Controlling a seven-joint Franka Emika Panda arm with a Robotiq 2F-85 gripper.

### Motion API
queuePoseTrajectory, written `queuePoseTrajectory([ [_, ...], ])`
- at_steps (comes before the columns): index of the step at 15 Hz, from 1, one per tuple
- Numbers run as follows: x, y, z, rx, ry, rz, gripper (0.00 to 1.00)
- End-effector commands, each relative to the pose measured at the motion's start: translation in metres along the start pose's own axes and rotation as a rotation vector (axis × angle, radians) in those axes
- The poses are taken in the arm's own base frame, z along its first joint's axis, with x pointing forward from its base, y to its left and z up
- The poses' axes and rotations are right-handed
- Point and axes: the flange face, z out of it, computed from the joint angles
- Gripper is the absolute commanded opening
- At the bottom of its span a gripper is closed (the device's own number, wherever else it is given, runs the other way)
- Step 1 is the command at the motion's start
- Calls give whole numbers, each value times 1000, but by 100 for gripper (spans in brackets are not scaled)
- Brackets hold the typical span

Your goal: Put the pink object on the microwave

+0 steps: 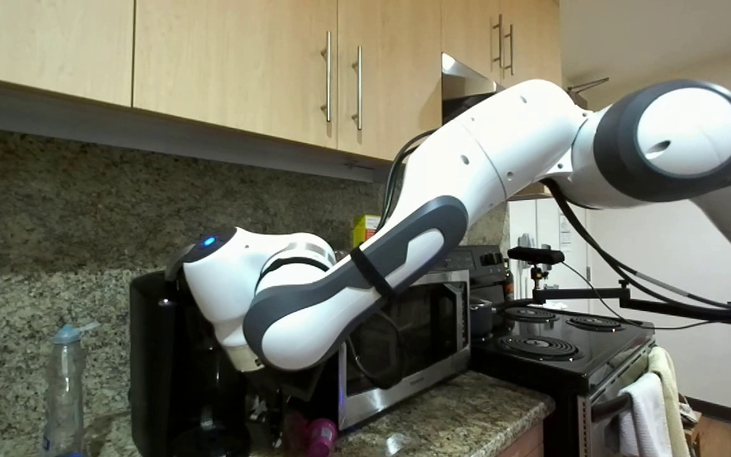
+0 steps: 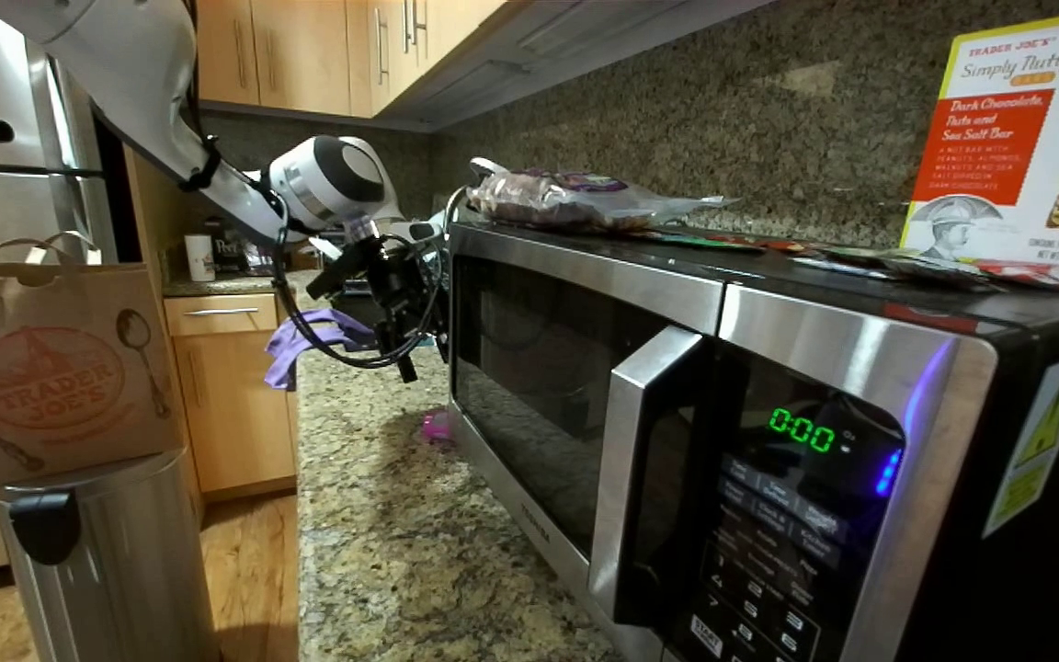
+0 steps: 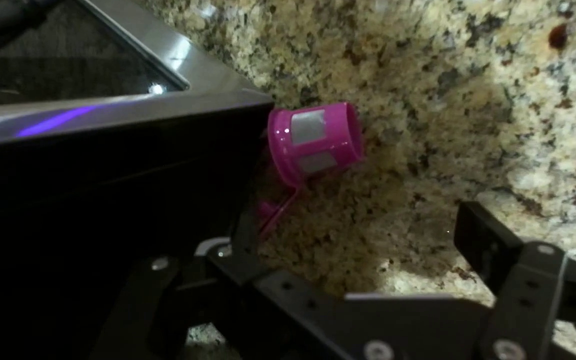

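The white arm (image 1: 454, 171) is bent, its wrist (image 1: 226, 285) low. The dark tool (image 3: 357, 224) seems to point down, with its two fingers (image 3: 486, 245) spread wide apart.

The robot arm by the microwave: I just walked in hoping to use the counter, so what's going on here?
A robot arm is at work, apparently meant to put a pink cup on the microwave. Right now its end effector is open beside the microwave, above the countertop, holding nothing. The pink cup lies on its side on the countertop by a corner of the microwave, not yet gripped. A bag and some flat packets lie on top of the microwave.
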Motion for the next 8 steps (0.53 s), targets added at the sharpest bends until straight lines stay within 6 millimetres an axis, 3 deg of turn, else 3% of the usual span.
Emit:
queuePoseTrajectory([
  [1,6,6,12,8,17,-58,100],
  [8,7,8,31,21,9,-51,100],
])
